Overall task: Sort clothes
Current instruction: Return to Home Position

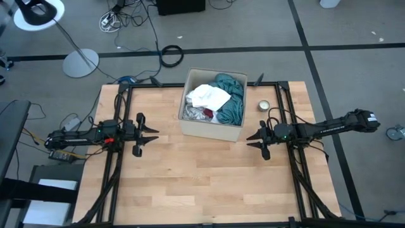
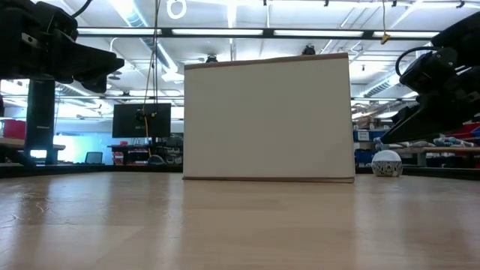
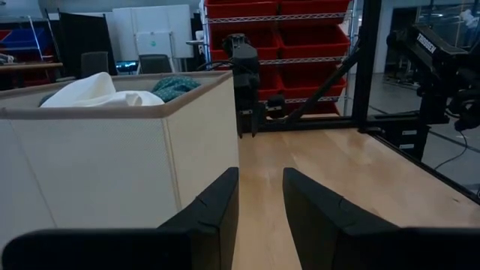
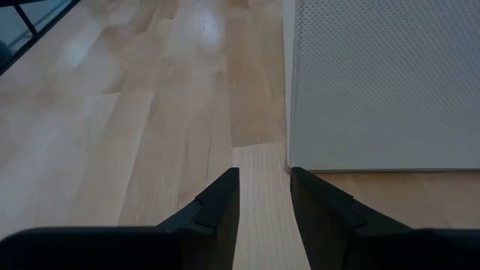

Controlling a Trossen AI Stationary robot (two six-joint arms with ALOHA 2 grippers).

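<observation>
The clothes lie in a tan cardboard box [image 1: 212,130] at the table's far middle: a white piece [image 1: 205,96], a teal shirt [image 1: 231,95] and a patterned piece [image 1: 192,113]. In the left wrist view the white piece [image 3: 90,90] and the teal shirt [image 3: 174,87] stick up over the box rim [image 3: 112,112]. My left gripper [image 1: 152,134] is open and empty, left of the box and level above the table. My right gripper [image 1: 249,139] is open and empty at the box's right near corner; its wrist view shows the box wall [image 4: 382,82] just ahead.
A small round metal tin [image 1: 264,105] stands right of the box, behind my right arm; it also shows in the low view [image 2: 387,163]. Bare wood table [image 1: 202,183] spreads across the near half. Black frame rails [image 1: 297,183] run along both sides.
</observation>
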